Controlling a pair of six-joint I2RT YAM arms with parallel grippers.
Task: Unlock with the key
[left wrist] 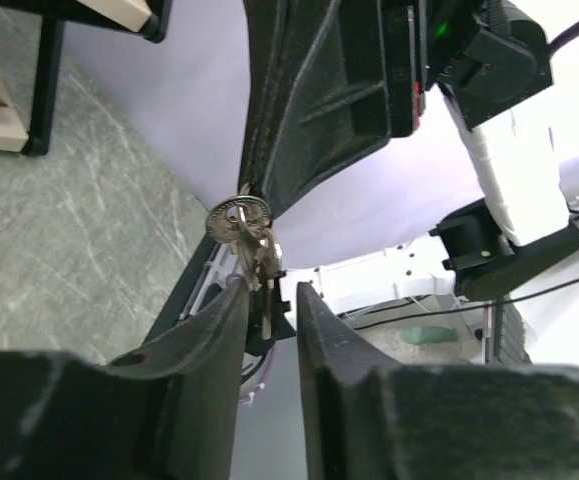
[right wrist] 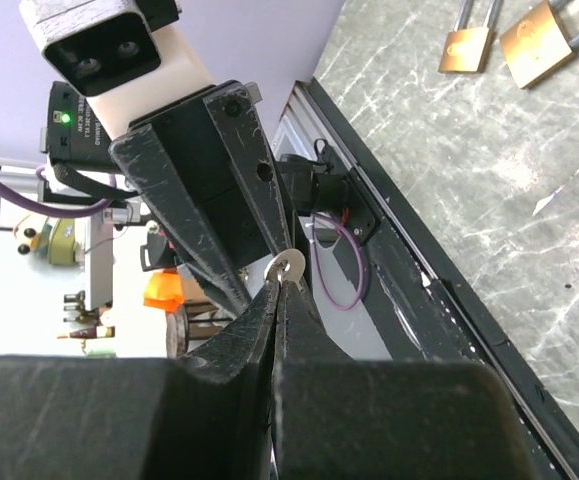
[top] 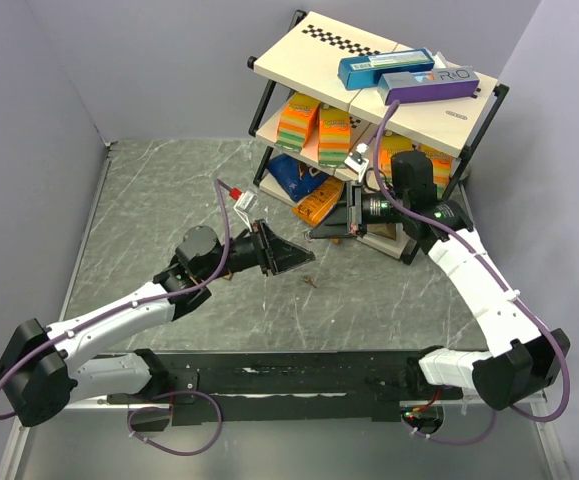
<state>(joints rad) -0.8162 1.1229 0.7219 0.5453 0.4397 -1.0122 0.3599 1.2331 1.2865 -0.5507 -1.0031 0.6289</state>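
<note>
My right gripper (right wrist: 279,285) is shut on the key (right wrist: 288,265), whose round silver head sticks out past its tips. In the left wrist view the key (left wrist: 239,214) hangs from the right gripper's tips with thin blades dangling below. My left gripper (left wrist: 272,290) is open by a narrow gap, and the blades hang right at the tip of its left finger (left wrist: 231,300). In the top view the left gripper (top: 294,260) and the right gripper (top: 327,228) meet tip to tip above the table's middle. Two brass padlocks (right wrist: 466,45) (right wrist: 536,40) lie on the table, away from both grippers.
A black shelf rack (top: 369,60) with coloured boxes stands at the back right, just behind the right arm; its leg shows in the left wrist view (left wrist: 44,80). The black base rail (top: 289,375) runs along the near edge. Grey walls enclose the marble tabletop (top: 169,200).
</note>
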